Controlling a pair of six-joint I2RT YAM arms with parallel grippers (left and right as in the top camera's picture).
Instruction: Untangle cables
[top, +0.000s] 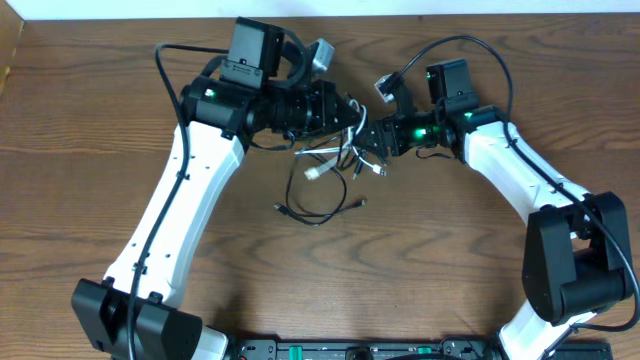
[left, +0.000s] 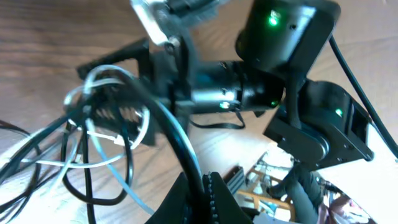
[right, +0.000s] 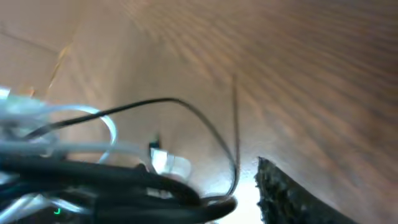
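Observation:
A tangle of the white cable (top: 330, 152) and the black cable (top: 322, 214) hangs between my two grippers above the table's middle. The black cable's loop trails down onto the wood, and the white plug (top: 315, 172) dangles beside it. My left gripper (top: 352, 116) is shut on the black cable (left: 186, 155), which runs straight into its jaws (left: 202, 190). My right gripper (top: 373, 137) faces it at the bundle. In the right wrist view one finger (right: 283, 196) stands apart from the dark cables (right: 124, 186), with a bright gap between; the other finger is hidden.
The wooden table (top: 90, 150) spreads on all sides. The right arm's body (left: 280, 68) fills the left wrist view close ahead. Thick black arm wires (top: 470, 45) arch over the far side. The arm bases (top: 350, 350) sit at the near edge.

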